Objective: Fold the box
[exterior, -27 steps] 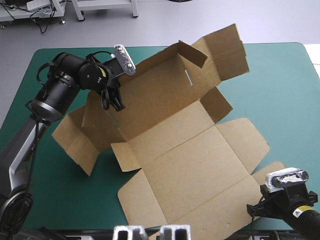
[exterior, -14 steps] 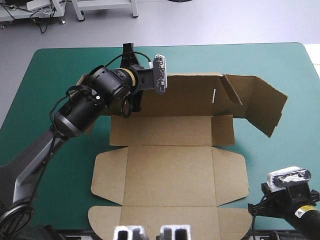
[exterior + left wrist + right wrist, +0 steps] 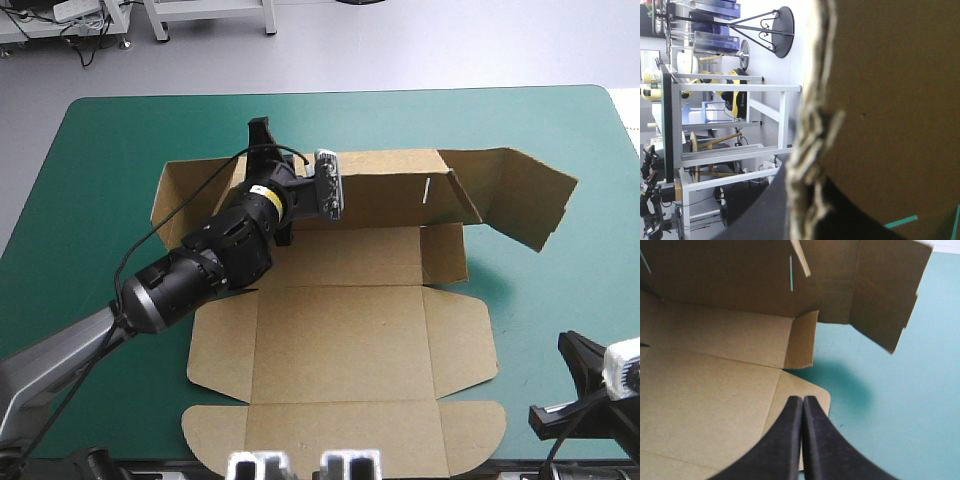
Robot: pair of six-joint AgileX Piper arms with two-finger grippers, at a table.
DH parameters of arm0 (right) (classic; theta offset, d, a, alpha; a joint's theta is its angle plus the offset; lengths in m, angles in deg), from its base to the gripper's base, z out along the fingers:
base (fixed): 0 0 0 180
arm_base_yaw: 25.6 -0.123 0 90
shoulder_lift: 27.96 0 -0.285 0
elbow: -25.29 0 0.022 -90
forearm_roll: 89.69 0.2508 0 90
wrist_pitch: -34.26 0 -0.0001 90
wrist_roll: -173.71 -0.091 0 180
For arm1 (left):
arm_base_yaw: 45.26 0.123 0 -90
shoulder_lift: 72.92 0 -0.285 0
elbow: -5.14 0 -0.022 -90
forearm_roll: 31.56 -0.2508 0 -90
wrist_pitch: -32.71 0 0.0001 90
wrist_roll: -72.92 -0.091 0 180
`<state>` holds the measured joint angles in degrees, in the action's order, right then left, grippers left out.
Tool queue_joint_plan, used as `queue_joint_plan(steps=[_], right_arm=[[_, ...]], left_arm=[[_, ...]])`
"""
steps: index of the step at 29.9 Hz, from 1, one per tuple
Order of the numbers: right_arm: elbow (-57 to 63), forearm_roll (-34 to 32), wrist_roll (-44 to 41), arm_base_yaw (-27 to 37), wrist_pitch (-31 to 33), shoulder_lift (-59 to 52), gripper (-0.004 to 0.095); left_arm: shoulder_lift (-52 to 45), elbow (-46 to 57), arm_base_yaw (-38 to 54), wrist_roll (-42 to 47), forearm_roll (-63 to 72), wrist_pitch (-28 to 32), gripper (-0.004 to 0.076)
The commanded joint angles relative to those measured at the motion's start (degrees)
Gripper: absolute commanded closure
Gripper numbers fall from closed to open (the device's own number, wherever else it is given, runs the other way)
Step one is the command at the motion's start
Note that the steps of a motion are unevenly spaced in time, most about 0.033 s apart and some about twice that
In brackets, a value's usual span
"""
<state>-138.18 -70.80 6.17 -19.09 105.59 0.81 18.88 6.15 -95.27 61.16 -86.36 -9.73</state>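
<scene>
A: High view?
B: The box [image 3: 345,340] is mid-table on the teal-green cover [image 3: 90,180], base flat. Its far long wall [image 3: 380,185] stands up, with end flaps swinging out at both ends. The right one is clear of the table. The left gripper [image 3: 262,140] is on that wall's top edge, left of centre.
A: Near side?
B: Side flaps and the round-cornered near panel all lie flat. Nothing tucked.
A: Left wrist view?
B: Brown board fills its right half, with its cut edge running in between the black fingers [image 3: 765,210]. Reads as pinching the wall.
A: Right wrist view?
B: The right gripper [image 3: 803,400] is pressed together and empty, off the box's near right corner, apart from it and pointing at the raised wall. A small tab [image 3: 802,340] by the far right corner stands up.
A: Progress?
B: Early, I'd say. One wall is up. Side walls, near wall and all the tucking are left.
</scene>
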Motion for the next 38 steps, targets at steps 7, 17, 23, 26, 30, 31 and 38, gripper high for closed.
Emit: queue_joint_plan(steps=[7, 17, 23, 26, 30, 31, 38], right_arm=[[-14.86, 6.63, 1.88, -0.10, -3.68, 15.66, 0.0913], [-30.16, 8.28, 4.20, -0.10, -3.40, 35.22, 0.0913], [-38.20, 11.63, 6.83, -0.10, -3.40, 48.14, 0.0913], [-41.44, 12.36, 7.44, -0.10, -3.19, 54.12, 0.0913], [-44.58, 12.83, 8.72, -0.10, -2.06, 61.87, 0.0913], [-44.90, 13.61, 9.20, -0.10, -1.84, 63.23, 0.0913], [-45.07, 15.98, 11.55, -0.10, 0.52, 72.52, 0.0913]], left_arm=[[-7.94, 13.73, -2.88, 13.22, -17.45, 4.51, 0.0734], [-7.94, 21.25, -4.16, 25.18, -30.90, 4.64, 0.0734], [-7.83, 21.30, -4.16, 28.64, -35.65, 4.85, 0.0734], [-7.83, 21.30, -4.16, 31.53, -37.71, 4.85, 0.0734], [-7.83, 21.30, -4.16, 32.63, -37.86, 4.88, 0.0734], [-7.83, 21.30, -4.16, 32.63, -37.86, 4.88, 0.0734], [-7.83, 21.30, -4.16, 32.78, -37.95, 5.10, 0.0734]])
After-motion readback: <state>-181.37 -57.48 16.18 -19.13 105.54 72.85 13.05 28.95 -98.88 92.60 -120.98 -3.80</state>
